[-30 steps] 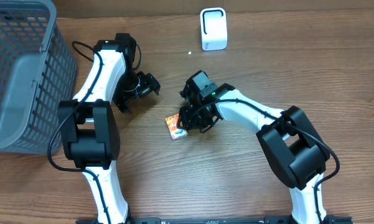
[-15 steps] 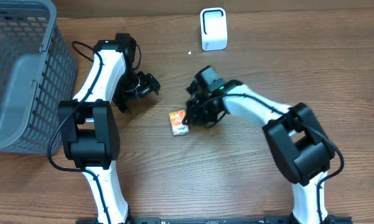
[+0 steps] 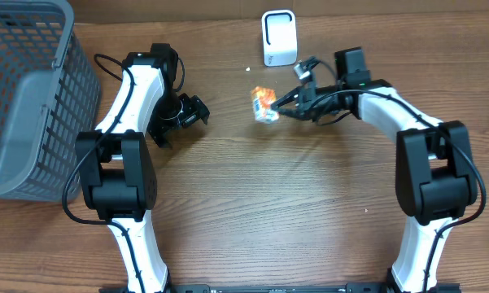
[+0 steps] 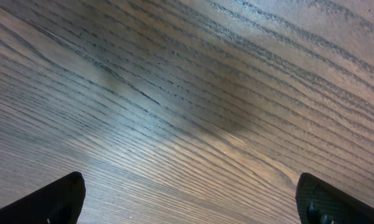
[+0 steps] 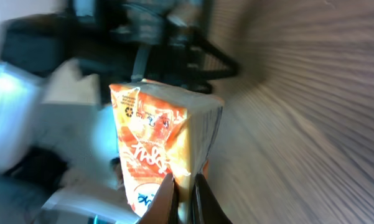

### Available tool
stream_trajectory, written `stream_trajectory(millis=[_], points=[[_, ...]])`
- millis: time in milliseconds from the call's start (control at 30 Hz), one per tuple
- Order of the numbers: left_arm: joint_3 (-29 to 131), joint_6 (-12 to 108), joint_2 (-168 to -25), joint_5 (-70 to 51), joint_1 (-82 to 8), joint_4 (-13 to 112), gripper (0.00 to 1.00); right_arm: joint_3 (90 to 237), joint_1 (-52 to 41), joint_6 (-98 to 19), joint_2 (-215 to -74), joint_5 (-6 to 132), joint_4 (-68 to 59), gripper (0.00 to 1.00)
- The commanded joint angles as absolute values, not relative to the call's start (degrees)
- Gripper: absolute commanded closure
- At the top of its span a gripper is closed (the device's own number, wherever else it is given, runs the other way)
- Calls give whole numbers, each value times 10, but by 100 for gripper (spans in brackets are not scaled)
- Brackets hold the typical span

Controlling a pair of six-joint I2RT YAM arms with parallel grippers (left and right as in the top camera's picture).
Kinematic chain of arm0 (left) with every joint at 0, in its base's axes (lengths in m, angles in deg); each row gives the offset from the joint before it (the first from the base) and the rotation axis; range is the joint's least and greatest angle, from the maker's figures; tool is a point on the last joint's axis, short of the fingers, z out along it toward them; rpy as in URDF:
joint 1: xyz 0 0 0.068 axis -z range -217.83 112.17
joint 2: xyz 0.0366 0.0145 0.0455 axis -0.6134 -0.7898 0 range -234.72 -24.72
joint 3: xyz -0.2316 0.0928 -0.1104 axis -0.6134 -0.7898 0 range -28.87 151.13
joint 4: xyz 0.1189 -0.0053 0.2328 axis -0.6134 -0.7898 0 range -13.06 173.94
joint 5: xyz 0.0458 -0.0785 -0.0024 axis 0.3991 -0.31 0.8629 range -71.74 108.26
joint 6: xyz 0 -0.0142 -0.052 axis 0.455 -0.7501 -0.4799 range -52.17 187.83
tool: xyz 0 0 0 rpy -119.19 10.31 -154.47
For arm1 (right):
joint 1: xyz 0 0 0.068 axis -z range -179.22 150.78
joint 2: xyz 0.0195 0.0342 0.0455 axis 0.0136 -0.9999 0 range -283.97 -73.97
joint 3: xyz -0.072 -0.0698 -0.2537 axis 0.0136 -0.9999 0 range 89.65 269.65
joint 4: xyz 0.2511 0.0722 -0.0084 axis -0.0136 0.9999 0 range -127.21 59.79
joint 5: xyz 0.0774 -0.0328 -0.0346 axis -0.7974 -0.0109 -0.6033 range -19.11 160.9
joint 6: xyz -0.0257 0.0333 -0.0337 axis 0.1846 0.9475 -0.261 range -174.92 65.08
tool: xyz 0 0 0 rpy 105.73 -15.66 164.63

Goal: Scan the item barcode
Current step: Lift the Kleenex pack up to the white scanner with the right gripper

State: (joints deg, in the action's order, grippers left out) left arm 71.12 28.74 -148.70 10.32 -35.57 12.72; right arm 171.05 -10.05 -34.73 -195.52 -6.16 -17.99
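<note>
Tightly closed, the right fingers pinch the orange carton by one edge, while the left fingers gape empty.

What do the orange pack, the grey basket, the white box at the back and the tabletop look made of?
Orange pack: printed paperboard carton, slightly glossy; folded edges and a recycling mark show.
Grey basket: moulded plastic, matte; regular open lattice walls.
White box: probably smooth plastic; rounded corners, even sheen.
Tabletop: wood grain throughout; solid wood, veneer or laminate, the look leaves it open.

White arms, black joints
</note>
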Motion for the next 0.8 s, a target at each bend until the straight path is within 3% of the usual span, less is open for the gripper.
stream_trajectory(millis=[0, 500, 767], points=[[705, 275, -1491, 99, -349, 127, 0, 1723, -78, -325, -1937, -190, -227, 96], [705, 275, -1491, 99, -349, 127, 0, 1723, -62, -292, -1937, -191, -396, 96], [705, 275, -1491, 99, -349, 127, 0, 1723, -62, -292, -1937, -190, -421, 96]])
